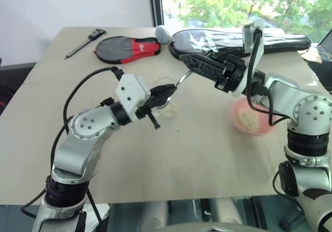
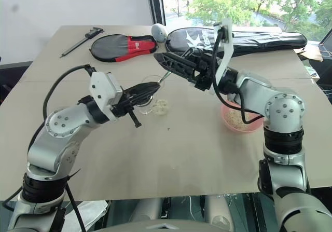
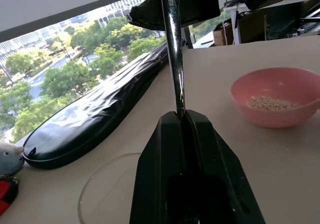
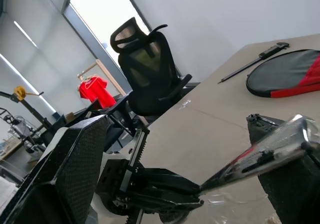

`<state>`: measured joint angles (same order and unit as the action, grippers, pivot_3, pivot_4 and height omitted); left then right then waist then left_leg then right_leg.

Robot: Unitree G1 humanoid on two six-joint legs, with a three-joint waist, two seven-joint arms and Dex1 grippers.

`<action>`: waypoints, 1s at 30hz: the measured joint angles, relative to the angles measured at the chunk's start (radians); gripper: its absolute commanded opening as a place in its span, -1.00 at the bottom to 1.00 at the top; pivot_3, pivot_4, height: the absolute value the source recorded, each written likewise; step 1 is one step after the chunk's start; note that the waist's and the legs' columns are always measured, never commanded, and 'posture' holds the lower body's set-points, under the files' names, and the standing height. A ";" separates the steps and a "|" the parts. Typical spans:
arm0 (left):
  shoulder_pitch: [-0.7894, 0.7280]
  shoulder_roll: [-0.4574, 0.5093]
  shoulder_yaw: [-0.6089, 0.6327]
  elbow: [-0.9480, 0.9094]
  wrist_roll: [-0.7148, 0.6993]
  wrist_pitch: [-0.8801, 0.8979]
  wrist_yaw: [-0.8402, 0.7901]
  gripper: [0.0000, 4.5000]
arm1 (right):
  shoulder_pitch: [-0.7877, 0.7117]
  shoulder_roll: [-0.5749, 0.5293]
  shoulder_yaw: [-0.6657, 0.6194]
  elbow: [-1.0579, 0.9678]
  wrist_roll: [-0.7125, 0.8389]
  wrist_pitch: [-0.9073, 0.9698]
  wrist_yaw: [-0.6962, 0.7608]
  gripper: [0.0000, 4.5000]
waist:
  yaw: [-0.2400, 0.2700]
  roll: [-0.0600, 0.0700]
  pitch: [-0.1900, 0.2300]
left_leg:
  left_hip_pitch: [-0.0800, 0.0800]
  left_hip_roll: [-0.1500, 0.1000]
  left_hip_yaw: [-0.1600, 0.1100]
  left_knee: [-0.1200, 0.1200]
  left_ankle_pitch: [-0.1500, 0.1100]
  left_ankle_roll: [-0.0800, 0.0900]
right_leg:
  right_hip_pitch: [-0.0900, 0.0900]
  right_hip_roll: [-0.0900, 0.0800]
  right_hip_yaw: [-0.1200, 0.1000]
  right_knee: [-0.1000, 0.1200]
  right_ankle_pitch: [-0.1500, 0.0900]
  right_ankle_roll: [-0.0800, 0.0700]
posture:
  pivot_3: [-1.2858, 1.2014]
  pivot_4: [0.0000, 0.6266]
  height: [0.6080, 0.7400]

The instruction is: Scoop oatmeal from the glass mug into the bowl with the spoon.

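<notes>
My left gripper (image 1: 168, 90) is shut on the handle of the silver spoon (image 1: 182, 78), which slants up and away from it. The spoon's (image 4: 265, 151) far end lies between the spread fingers of my open right gripper (image 1: 188, 63), close to one finger (image 4: 290, 184). The clear glass mug (image 2: 151, 96) stands just under the left gripper's tip. A small heap of oatmeal (image 2: 162, 106) shows at its base; whether it is inside the glass I cannot tell. The pink bowl (image 1: 262, 131) sits to the right, below my right forearm, with more oatmeal (image 3: 270, 102) in it.
At the back of the table lie a long black bag (image 1: 233, 39), a red and black racket cover (image 1: 129, 49), a black caliper (image 1: 85, 41) and a small grey object (image 1: 162, 33). The table's front edge (image 1: 155, 201) is near my arms.
</notes>
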<state>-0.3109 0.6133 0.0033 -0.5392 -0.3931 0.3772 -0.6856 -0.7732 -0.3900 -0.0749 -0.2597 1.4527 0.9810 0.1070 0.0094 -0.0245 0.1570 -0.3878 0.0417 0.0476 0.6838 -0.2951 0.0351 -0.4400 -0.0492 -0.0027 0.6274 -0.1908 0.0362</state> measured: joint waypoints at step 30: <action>0.236 -0.191 0.119 -0.226 0.139 -0.038 0.311 0.13 | 0.004 -0.049 -0.170 0.095 0.224 -0.021 -0.195 -1.00 | -0.002 0.000 0.000 | -0.004 0.000 0.001 0.000 0.000 0.000 | -0.003 -0.001 0.001 -0.001 0.000 0.000 | 0.03 -0.52 1.00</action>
<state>-0.0753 0.4218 0.1221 -0.7656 -0.2536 0.3396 -0.3748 -0.7688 -0.4388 -0.2450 -0.1645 1.6770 0.9601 -0.0880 0.0077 -0.0242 0.1569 -0.3916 0.0416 0.0481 0.6839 -0.2952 0.0351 -0.4425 -0.0501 -0.0022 0.6262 -0.1906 0.0362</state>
